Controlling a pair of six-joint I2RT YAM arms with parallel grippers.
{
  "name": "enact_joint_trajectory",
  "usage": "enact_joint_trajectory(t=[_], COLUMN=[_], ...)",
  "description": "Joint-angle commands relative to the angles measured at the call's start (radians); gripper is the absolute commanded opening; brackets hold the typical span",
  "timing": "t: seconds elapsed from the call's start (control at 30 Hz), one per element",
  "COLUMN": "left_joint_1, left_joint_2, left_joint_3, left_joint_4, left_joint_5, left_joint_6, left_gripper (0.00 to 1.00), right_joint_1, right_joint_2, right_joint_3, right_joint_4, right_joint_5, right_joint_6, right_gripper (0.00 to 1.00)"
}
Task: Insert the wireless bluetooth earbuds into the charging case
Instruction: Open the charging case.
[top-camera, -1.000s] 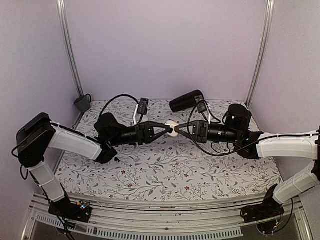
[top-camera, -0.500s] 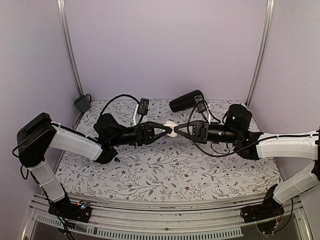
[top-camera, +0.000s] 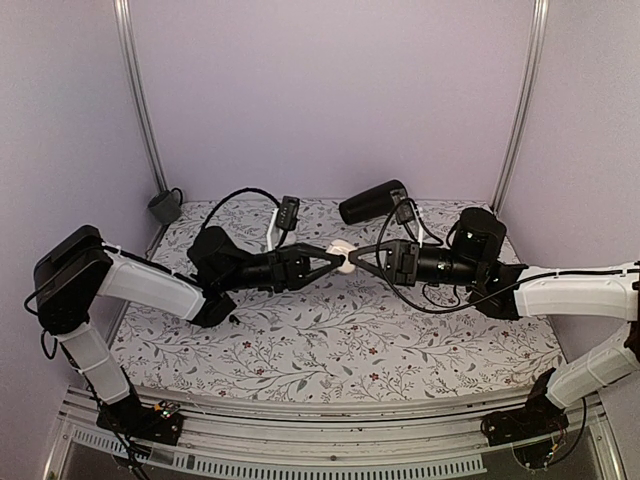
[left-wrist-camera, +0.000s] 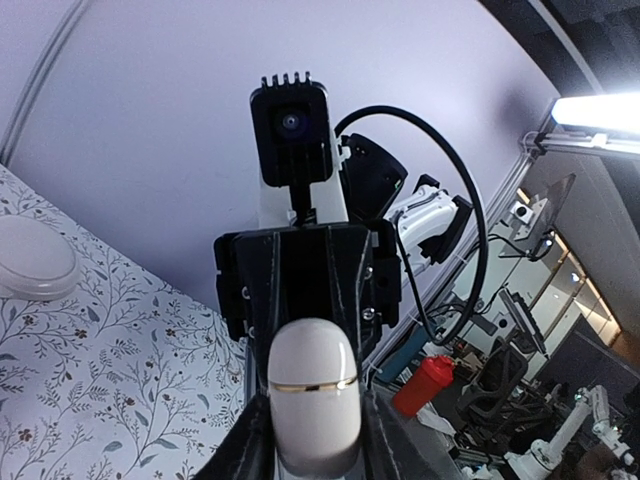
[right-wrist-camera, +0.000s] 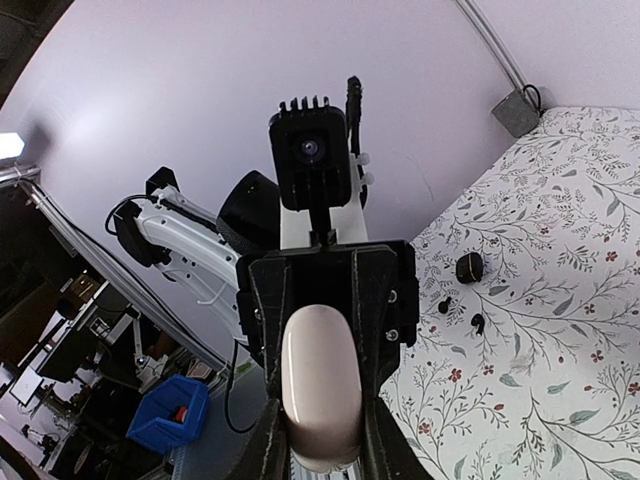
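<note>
The white oval charging case (top-camera: 343, 256), shut, with a gold seam, hangs in the air above the middle of the flowered table (top-camera: 330, 345). My left gripper (top-camera: 337, 263) grips it from the left and my right gripper (top-camera: 352, 262) from the right, both shut on it. The left wrist view shows the case (left-wrist-camera: 312, 385) between my left gripper's (left-wrist-camera: 312, 445) fingers. The right wrist view shows it (right-wrist-camera: 320, 380) between my right gripper's (right-wrist-camera: 320, 445) fingers. Two tiny black earbuds (right-wrist-camera: 444, 303) (right-wrist-camera: 477, 322) lie on the table beyond, under the left arm.
A slightly larger black rounded piece (right-wrist-camera: 469, 267) lies by the earbuds. A black cylinder (top-camera: 372, 201) lies at the back centre. A white oval disc (left-wrist-camera: 35, 260) lies on the table. A grey mug (top-camera: 165, 207) sits in the back left corner.
Both grippers keep hold of the case between them. Nothing has clearly moved.
</note>
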Motion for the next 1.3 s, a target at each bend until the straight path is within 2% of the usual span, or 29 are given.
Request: enact_joint_trajectory(t=[0.0,0.13,0.2,0.4,0.53,0.93,1.27], left_joint_1=[-0.016,-0.014,-0.014,-0.014,-0.014,-0.014,0.000], left_joint_2=[0.003,0.007,0.010,-0.012,-0.027,-0.095,-0.121], left_joint_3=[0.031,0.054,0.063,0.074,0.079,0.041,0.038], left_joint_4=[0.018,0.014,-0.006,-0.100,-0.108,-0.124,-0.199], left_joint_5=[0.030,0.030,0.030,0.057,0.103,0.140,0.123], left_joint_6=[0.010,0.010,0.018,0.111,0.149,0.231,0.274], left_gripper=[0.26,0.12,0.02,0.00,0.00,0.00,0.00], right_joint_1=[0.004,0.003,0.003,0.003,0.003,0.002,0.003], right_joint_2=[-0.015,-0.007,-0.010,-0.057,-0.082,-0.109,-0.145], right_joint_3=[0.003,0.003,0.002,-0.006,-0.004,0.015,0.067], right_joint_4=[0.023,0.020,0.012,-0.079,-0.157,-0.304,-0.366], right_joint_5=[0.011,0.009,0.014,0.079,0.143,0.244,0.218], right_joint_6=[0.002,0.001,-0.001,-0.034,-0.074,-0.135,-0.169], right_gripper=[0.03,0.03,0.04,0.41,0.54,0.60,0.65])
